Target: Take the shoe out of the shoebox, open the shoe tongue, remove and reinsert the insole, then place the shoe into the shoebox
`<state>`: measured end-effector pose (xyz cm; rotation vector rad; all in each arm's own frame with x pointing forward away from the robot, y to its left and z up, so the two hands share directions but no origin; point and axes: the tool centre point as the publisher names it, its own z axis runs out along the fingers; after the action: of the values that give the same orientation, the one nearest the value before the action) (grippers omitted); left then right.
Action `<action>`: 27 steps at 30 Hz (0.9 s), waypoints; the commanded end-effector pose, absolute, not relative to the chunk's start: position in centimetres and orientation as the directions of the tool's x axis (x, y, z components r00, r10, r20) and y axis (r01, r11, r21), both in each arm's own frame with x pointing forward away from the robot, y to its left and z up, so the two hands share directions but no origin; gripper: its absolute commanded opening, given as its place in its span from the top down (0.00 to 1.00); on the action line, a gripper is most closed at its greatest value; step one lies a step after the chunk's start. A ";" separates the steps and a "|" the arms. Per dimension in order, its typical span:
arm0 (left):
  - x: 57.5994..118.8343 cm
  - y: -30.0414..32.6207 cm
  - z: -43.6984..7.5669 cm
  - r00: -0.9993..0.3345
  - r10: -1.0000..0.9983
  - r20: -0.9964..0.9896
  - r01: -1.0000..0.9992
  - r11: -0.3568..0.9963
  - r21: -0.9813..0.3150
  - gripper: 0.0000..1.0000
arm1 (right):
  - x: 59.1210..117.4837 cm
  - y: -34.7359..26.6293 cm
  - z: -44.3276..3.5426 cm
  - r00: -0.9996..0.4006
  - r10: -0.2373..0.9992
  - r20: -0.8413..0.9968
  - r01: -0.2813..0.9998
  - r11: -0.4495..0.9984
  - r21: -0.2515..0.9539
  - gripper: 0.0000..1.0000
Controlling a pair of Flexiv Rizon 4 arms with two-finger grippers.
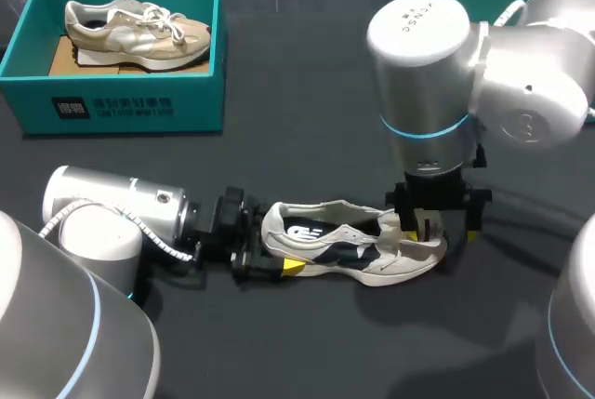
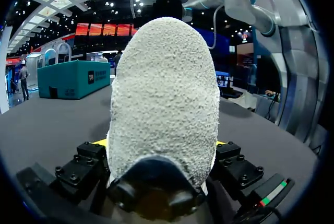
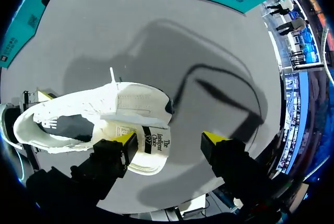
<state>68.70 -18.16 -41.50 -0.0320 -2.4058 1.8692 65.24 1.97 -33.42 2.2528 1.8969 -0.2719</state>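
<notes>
Left wrist: the shoe [image 2: 164, 104] heel fills the view, with the left gripper [image 2: 160, 143] clamped on it from both sides.

Right wrist: the right gripper [image 3: 169, 141] has its fingers apart. One tip rests against the tongue [image 3: 158, 145], which is turned up with its label showing.

Head: the shoe lies on the table [image 1: 307, 92], out of the shoebox [image 1: 121, 106]. A second shoe [image 1: 139, 27] sits inside the box.

Judgement: removal is done and the tongue step is in hand. The insole work and the return to the box are left.

The shoe [image 1: 353, 255] lies on the table [image 1: 307, 120] between left gripper [image 1: 277, 250] and right gripper [image 1: 444, 230], shoebox [image 1: 121, 106] behind left.
</notes>
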 end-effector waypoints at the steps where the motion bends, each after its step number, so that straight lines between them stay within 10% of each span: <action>1: 68.9 -18.2 -41.7 -0.995 0.074 0.062 -0.041 0.249 -0.968 1.00 | 64.3 3.4 -29.9 0.126 0.950 -0.287 0.990 -0.100 0.102 0.22; 11: 68.9 -18.2 -41.7 -0.995 0.074 0.062 -0.041 0.249 -0.968 1.00 | 64.4 7.1 -24.3 -0.110 0.931 -0.349 0.967 0.182 0.180 0.20; 17: 68.9 -18.2 -41.7 -0.995 0.074 0.062 -0.041 0.249 -0.968 1.00 | 65.5 10.4 -21.9 -0.452 0.815 -0.362 0.847 0.520 0.112 0.36; 21: 68.9 -18.2 -41.7 -0.995 0.074 0.062 -0.041 0.249 -0.968 1.00 | 66.3 12.4 -21.8 -0.650 0.701 -0.292 0.716 0.694 0.072 0.66; 23: 68.9 -18.2 -41.7 -0.995 0.074 0.062 -0.041 0.249 -0.968 1.00 | 66.6 13.3 -22.2 -0.732 0.631 -0.258 0.640 0.766 0.054 1.00; 27: 68.9 -18.2 -41.7 -0.995 0.074 0.062 -0.041 0.249 -0.968 1.00 | 66.3 15.3 -23.5 -0.884 0.421 -0.203 0.419 0.906 0.055 1.00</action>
<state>68.71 -18.14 -41.53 -0.0320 -2.4057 1.8692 65.97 13.58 -21.67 1.2751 2.5088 -0.0382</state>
